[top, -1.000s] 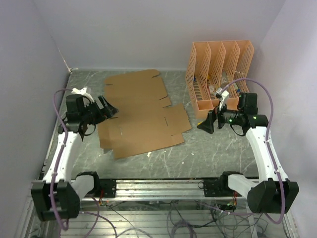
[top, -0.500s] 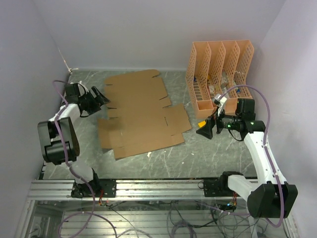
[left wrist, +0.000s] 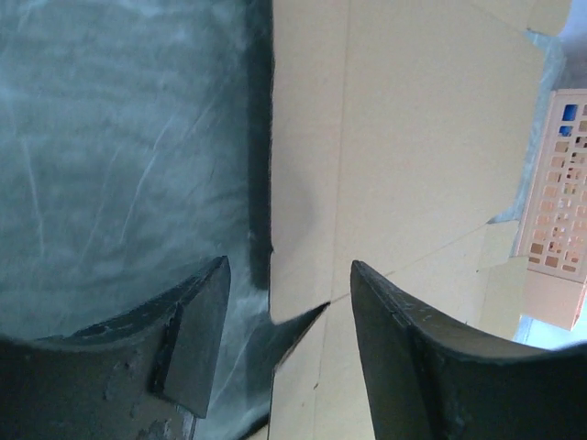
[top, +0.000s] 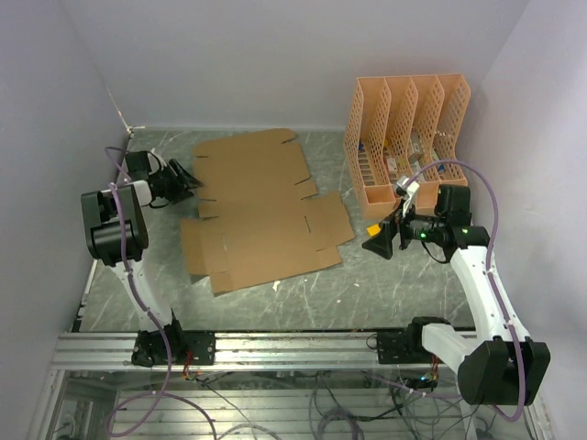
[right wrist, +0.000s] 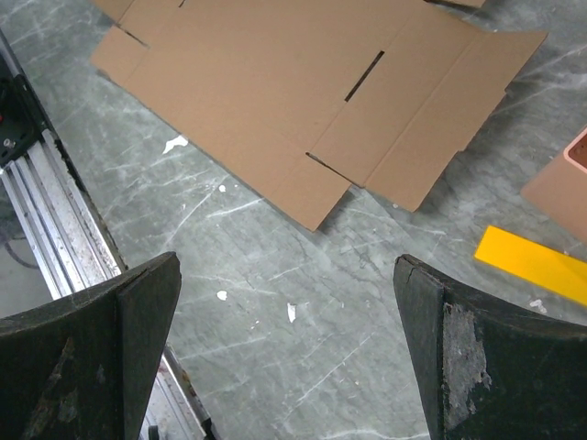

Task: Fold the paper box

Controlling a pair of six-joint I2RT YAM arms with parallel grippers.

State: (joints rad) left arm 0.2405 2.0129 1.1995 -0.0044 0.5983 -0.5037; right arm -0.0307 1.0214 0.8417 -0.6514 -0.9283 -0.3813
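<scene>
Straddling the left edge of the flat-lying paper box (top: 261, 215), the left gripper (top: 186, 179) stands partly open, holding nothing. Right of the box, the right gripper (top: 381, 240) hangs fully spread and empty, the orange file organizer (top: 404, 128) beyond it. Likely risk: closing beside a notch could catch only a flap corner, so the sheet slides or tears instead of creasing.

Your left tool (top: 188, 177) has swung away to the far-left edge of the paper box (top: 266, 215), its arm now lowered.
</scene>
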